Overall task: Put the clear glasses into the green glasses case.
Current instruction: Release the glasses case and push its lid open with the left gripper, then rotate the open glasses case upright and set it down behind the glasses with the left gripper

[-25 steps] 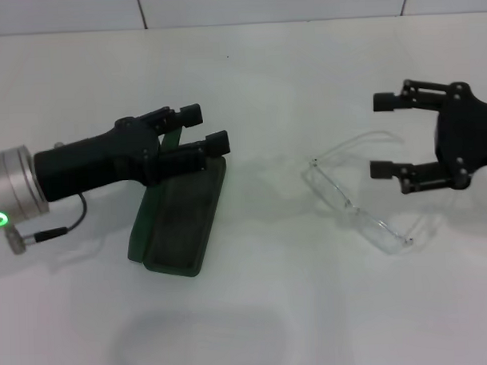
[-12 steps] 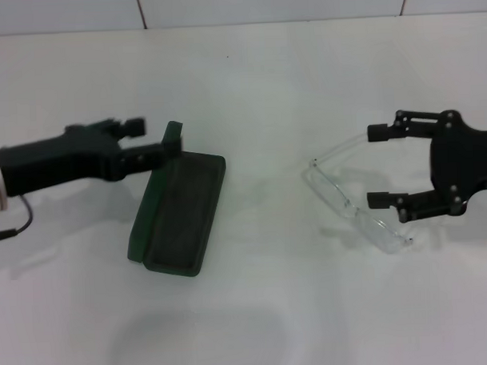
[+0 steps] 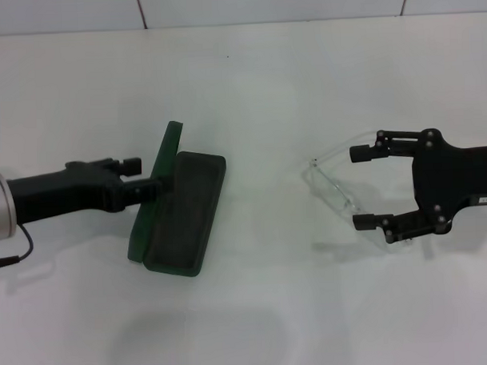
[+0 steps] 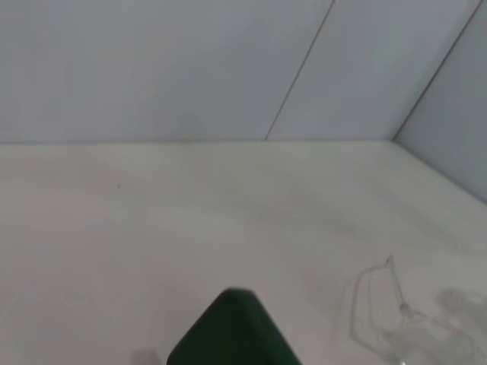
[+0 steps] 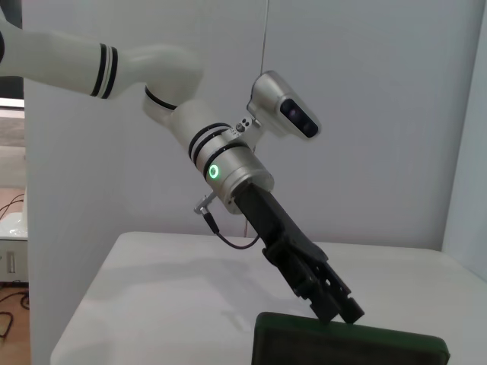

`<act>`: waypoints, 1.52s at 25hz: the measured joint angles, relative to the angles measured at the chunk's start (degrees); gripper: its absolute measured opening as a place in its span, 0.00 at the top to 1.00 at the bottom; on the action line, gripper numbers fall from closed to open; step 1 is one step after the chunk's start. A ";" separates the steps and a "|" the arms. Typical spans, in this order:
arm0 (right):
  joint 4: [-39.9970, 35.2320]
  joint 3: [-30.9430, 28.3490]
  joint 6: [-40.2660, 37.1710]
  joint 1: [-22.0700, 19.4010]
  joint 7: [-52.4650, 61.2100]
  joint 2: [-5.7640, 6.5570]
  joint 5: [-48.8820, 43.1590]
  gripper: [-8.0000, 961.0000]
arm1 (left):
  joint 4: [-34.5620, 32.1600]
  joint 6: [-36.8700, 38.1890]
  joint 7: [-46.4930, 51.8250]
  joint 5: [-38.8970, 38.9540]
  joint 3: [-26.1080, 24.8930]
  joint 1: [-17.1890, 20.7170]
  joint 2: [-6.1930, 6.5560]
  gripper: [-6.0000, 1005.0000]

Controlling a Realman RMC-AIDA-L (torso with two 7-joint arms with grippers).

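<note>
The green glasses case (image 3: pixel 184 212) lies open left of centre, its lid (image 3: pixel 167 157) tilted up on the left side. My left gripper (image 3: pixel 145 176) is open just left of the lid, one fingertip reaching over the lid's top edge. The clear glasses (image 3: pixel 330 186) lie on the table right of centre. Above their right part hovers my right gripper (image 3: pixel 361 187), open, one finger beyond the frame and one nearer me. The left wrist view shows a corner of the lid (image 4: pixel 232 334) and the glasses (image 4: pixel 396 327). In the right wrist view, the left gripper (image 5: pixel 340 304) meets the case's edge (image 5: pixel 350 342).
The white table (image 3: pixel 248 86) ends at a tiled wall (image 3: pixel 269 4) at the back. A faint oval shadow (image 3: pixel 197 340) lies near the front.
My left gripper has pulled back to the left and come down beside the raised lid. My right gripper has moved left and lower, its fingers now above the glasses.
</note>
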State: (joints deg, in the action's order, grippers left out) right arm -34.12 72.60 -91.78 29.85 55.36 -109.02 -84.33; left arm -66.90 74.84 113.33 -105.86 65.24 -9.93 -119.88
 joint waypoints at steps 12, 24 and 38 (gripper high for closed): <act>0.00 0.13 -0.07 -0.17 -0.35 -1.49 -1.59 0.12 | 2.40 -3.48 0.91 -3.23 1.70 -1.85 0.01 0.27; 0.02 0.13 0.44 -0.11 -0.39 -1.89 -1.72 0.12 | 6.01 -4.44 1.01 -6.01 1.33 -6.13 0.26 0.33; 0.02 0.11 -0.13 -0.55 -2.23 -1.91 -1.71 0.12 | 5.80 -4.51 -2.21 -6.20 -0.72 -7.42 0.94 0.74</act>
State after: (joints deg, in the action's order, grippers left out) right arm -34.10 72.71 -91.91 29.30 53.13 -110.93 -86.04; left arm -61.11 70.34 111.13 -112.07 64.52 -17.35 -118.93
